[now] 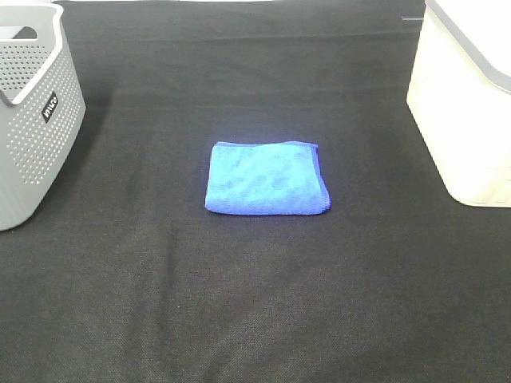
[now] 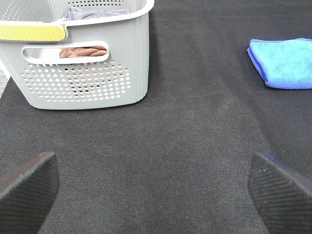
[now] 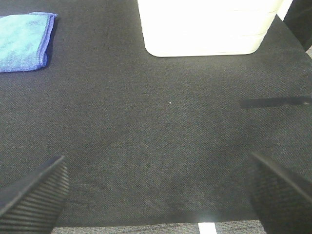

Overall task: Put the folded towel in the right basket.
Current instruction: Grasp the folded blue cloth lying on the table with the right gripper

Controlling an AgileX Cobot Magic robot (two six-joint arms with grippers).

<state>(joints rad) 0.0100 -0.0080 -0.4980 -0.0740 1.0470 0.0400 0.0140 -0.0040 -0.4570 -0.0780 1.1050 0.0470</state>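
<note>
A folded blue towel (image 1: 267, 178) lies flat in the middle of the black table; it also shows in the left wrist view (image 2: 285, 62) and the right wrist view (image 3: 23, 41). The right basket (image 1: 467, 104) is white and stands at the right edge; its base shows in the right wrist view (image 3: 207, 27). Neither arm shows in the exterior high view. My left gripper (image 2: 156, 192) is open and empty above bare cloth. My right gripper (image 3: 158, 195) is open and empty, near the table's front edge.
A grey perforated basket (image 1: 32, 112) stands at the left edge; the left wrist view shows it (image 2: 83, 73) holding brown and grey cloths. The table is covered with black cloth (image 1: 255, 303).
</note>
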